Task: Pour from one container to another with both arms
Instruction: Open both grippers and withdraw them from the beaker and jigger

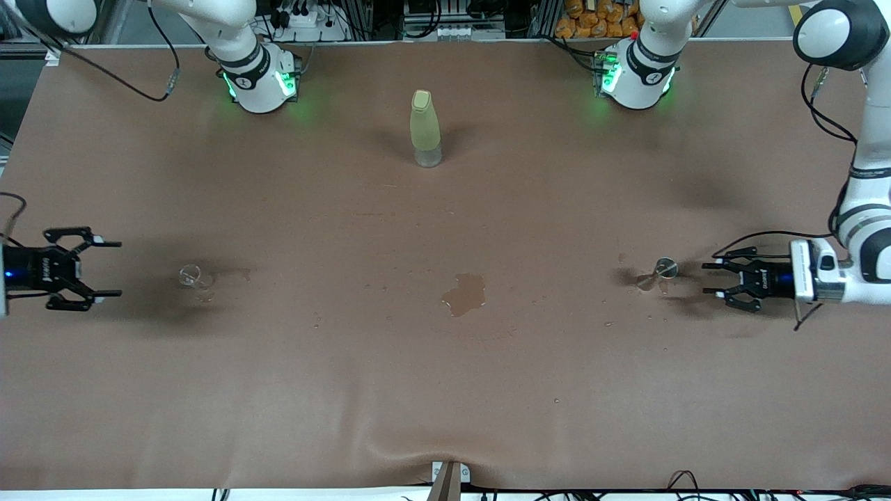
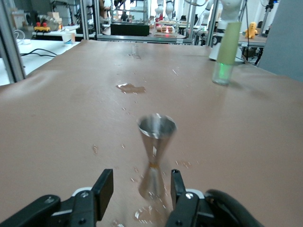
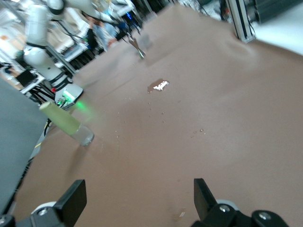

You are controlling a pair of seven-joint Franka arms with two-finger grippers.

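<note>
Front view: the left tool [image 1: 704, 278] sits low at the left arm's end of the table [image 1: 445, 390], fingers spread and grasping nothing. Just beside its fingertips, clear of them, stands the steel jigger [image 1: 656, 273], upright on the brown cloth. At the right arm's end, the right tool [image 1: 111, 268] hangs with fingers wide apart, empty too. The tiny clear glass cup [image 1: 189, 276] stands near it, a gap between cup and fingertips. Between the 2 task things lies a wet puddle [image 1: 464, 293], roughly mid-table, with small droplets scattered around. The pale yellow-green bottle [image 1: 425, 129] stands upright, farther from the front camera than the puddle.

Left wrist view: the jigger [image 2: 155, 156] stands upright just ahead of the 2 black fingers [image 2: 102, 188], lined up with the gap between them, not gripped. The puddle [image 2: 131, 88] and the bottle [image 2: 226, 53] show farther off.

Right wrist view: the fingers [image 3: 202, 194] stand wide apart over bare cloth, nothing between them. The bottle [image 3: 66, 123] and the puddle [image 3: 158, 86] are in sight; the cup does not show here.
</note>
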